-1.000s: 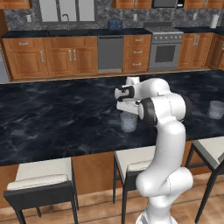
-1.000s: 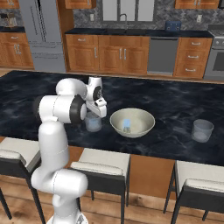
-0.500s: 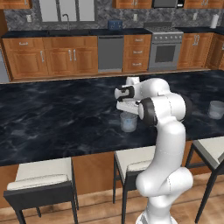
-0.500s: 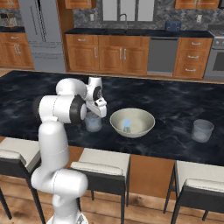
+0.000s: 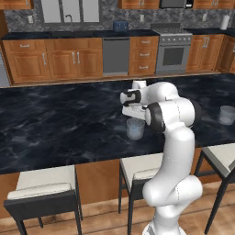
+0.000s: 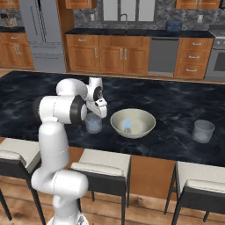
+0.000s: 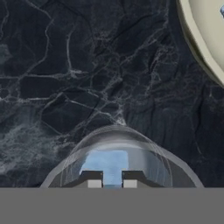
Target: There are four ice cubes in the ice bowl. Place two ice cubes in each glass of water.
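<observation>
- The gripper (image 7: pixel 112 183) hovered over the near glass (image 7: pixel 116 159) at bottom centre, tips close together around an ice cube (image 7: pixel 106 164).
- Judged step: dropping it; next, returning to the ice bowl (image 6: pixel 132 123), centre frame.

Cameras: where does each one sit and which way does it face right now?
Left base view: behind the arm's left, facing the counter; white arm lower right, near glass beneath it.
Right base view: behind its right; arm lower left, ice bowl, far glass.
Hand view: looking down over the pincer into the near glass.
All three share that glass.
</observation>
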